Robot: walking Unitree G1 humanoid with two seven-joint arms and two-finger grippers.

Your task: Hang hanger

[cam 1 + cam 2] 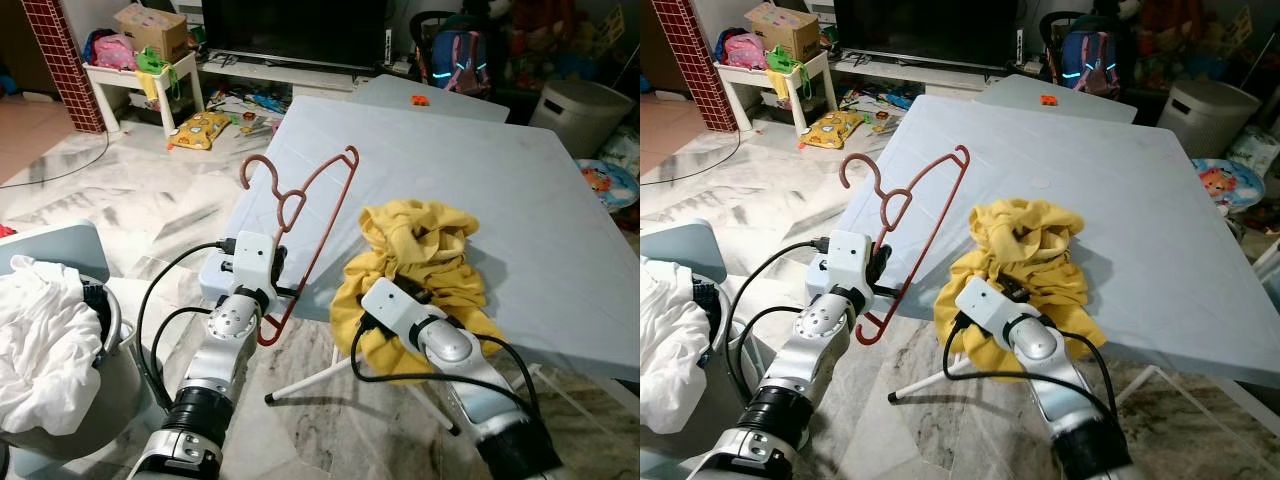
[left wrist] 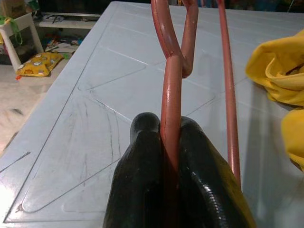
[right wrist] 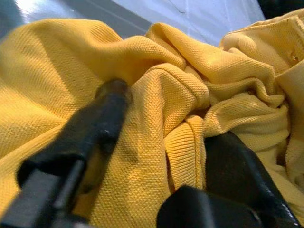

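I have the left gripper (image 2: 168,142) pinched tight on the red plastic hanger (image 1: 310,225), holding it raised over the near left corner of the grey folding table (image 1: 500,190), hook up, so an arm is free to thread. My right gripper (image 3: 161,142) is spread, pushed into the crumpled yellow polo shirt (image 1: 425,265) at the table's near edge, probably hunting its collar.

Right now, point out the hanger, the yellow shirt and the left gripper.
hanger (image 1: 322,212), left eye view, on its long straight bar.
yellow shirt (image 1: 420,235), left eye view, on the crumpled top.
left gripper (image 2: 167,137), left wrist view, between fingertips clamping the hanger.
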